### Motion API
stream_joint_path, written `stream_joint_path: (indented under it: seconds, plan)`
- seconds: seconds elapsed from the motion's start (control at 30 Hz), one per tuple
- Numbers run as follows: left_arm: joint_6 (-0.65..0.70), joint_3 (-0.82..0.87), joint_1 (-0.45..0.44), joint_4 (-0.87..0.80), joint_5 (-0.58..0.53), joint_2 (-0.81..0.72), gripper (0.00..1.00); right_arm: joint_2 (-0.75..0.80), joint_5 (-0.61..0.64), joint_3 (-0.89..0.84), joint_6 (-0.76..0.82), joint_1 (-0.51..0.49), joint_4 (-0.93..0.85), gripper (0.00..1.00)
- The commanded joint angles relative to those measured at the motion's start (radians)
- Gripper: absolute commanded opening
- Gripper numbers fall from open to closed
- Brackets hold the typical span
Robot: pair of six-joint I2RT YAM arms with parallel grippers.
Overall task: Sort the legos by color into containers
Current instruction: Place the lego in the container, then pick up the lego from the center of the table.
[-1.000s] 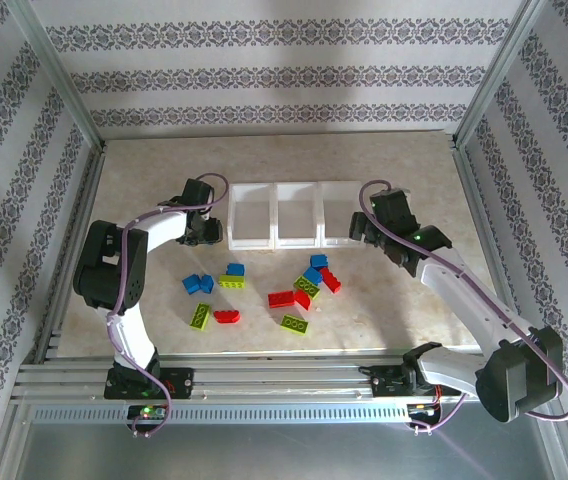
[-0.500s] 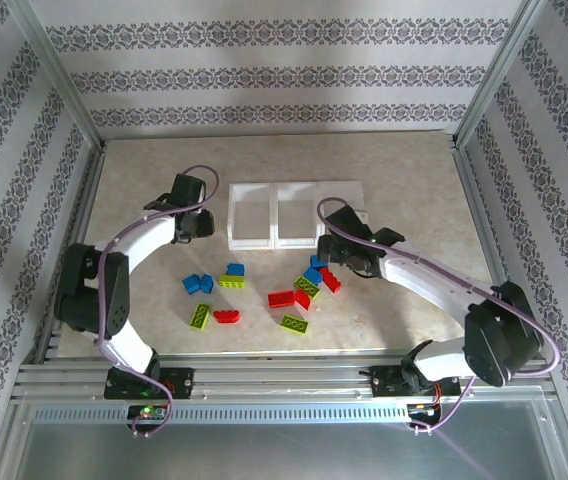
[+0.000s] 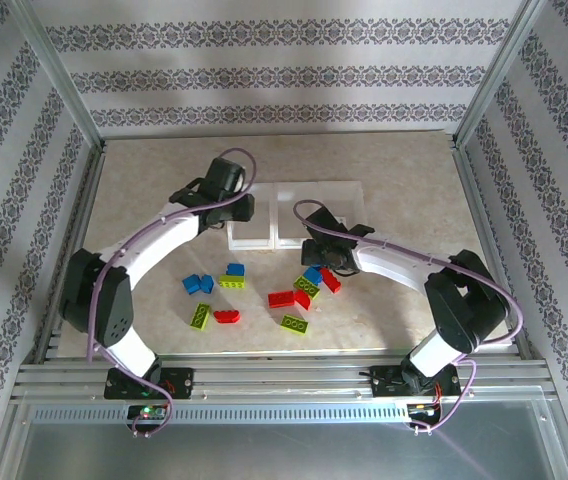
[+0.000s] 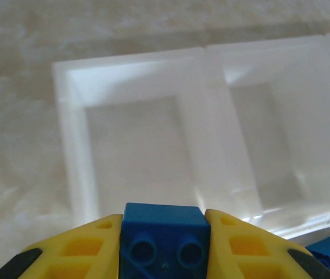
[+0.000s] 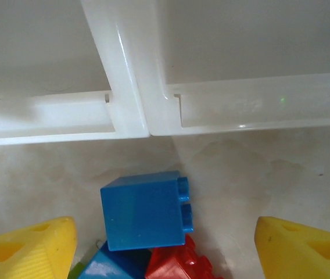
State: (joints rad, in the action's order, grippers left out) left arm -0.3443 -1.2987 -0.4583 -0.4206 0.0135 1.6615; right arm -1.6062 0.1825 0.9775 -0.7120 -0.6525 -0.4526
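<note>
Legos (image 3: 286,298) in blue, red and lime lie loose on the near half of a beige marbled tabletop (image 3: 414,170), inside a booth of striped patterned walls (image 3: 264,70), with metal rails (image 3: 264,385) along the near edge. Open tabletop runs along the far edge and down both sides, giving the arms room. The tray (image 3: 282,215) of three white bins stands mid-tabletop, just beyond the bricks. The left gripper (image 3: 234,208) hangs at the tray's left end; half a second ago it was out to the left, clear of the tray. Its wrist view has its jaws pinching a blue brick (image 4: 164,224), studs toward the camera, with the left bin (image 4: 75,151) just ahead. The right gripper (image 3: 316,256) has slid left along the tray's near edge since then, still covering part of the right bin (image 3: 349,200). Its jaws are spread wide on either side of a blue cube (image 5: 143,209), which sits on the tabletop just short of the tray's rim with a red brick (image 5: 176,266) just beside it. The loose bricks nearer the front edge lie where they did.
</note>
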Motion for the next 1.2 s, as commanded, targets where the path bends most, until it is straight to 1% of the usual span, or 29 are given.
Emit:
stream_joint_path:
  seconds: [0.0, 0.13, 0.23, 0.33, 0.6, 0.7, 0.83, 0.9, 1.03, 1.13, 1.17]
  plan:
    - [0.004, -0.034, -0.024, -0.055, -0.03, 0.058, 0.22, -0.032, -0.022, 0.029, -0.012, -0.01, 0.019, 0.78]
    - [0.005, -0.054, -0.036, -0.058, -0.041, 0.109, 0.23, -0.065, -0.03, 0.035, -0.012, -0.011, 0.029, 0.76]
    - [0.008, -0.065, -0.037, -0.056, -0.042, 0.137, 0.26, -0.09, -0.036, 0.044, -0.011, -0.011, 0.036, 0.74]
    - [0.005, -0.067, -0.038, -0.055, -0.062, 0.147, 0.37, -0.116, -0.039, 0.055, -0.007, -0.012, 0.037, 0.72]
    - [-0.002, -0.048, -0.037, -0.042, -0.079, 0.122, 0.55, -0.156, -0.035, 0.08, -0.002, -0.012, 0.035, 0.69]
    - [-0.003, -0.04, -0.036, -0.036, -0.084, 0.107, 0.58, -0.162, -0.031, 0.08, -0.003, -0.011, 0.034, 0.67]
    - [-0.008, -0.032, -0.036, -0.044, -0.095, 0.078, 0.64, -0.168, -0.025, 0.079, -0.003, -0.01, 0.03, 0.65]
    - [-0.012, -0.017, -0.036, -0.043, -0.106, 0.049, 0.7, -0.171, -0.022, 0.078, -0.001, -0.009, 0.028, 0.63]
    - [-0.019, 0.032, -0.029, -0.033, -0.119, -0.023, 0.79, -0.177, -0.014, 0.074, -0.003, -0.007, 0.025, 0.6]
    - [-0.039, 0.089, -0.014, -0.02, -0.134, -0.093, 0.89, -0.179, -0.01, 0.069, -0.006, -0.005, 0.026, 0.57]
    - [-0.048, 0.112, -0.008, -0.014, -0.145, -0.121, 0.94, -0.179, -0.009, 0.067, -0.006, -0.004, 0.026, 0.55]
